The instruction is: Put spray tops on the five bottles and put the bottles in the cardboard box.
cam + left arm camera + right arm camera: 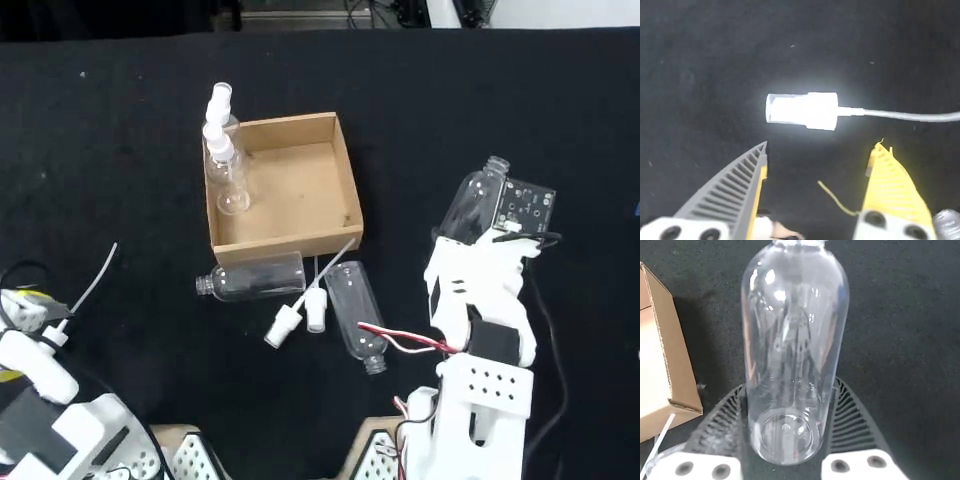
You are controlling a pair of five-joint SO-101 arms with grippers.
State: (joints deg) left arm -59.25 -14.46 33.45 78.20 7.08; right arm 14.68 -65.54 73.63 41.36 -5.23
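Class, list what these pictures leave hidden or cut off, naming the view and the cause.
1. Right wrist view: the held bottle loses its neck at the picture's edge.
2. Left wrist view: the spray top has its tube's end cut off by the edge.
3. High view: in the cardboard box, one capped bottle covers much of the other.
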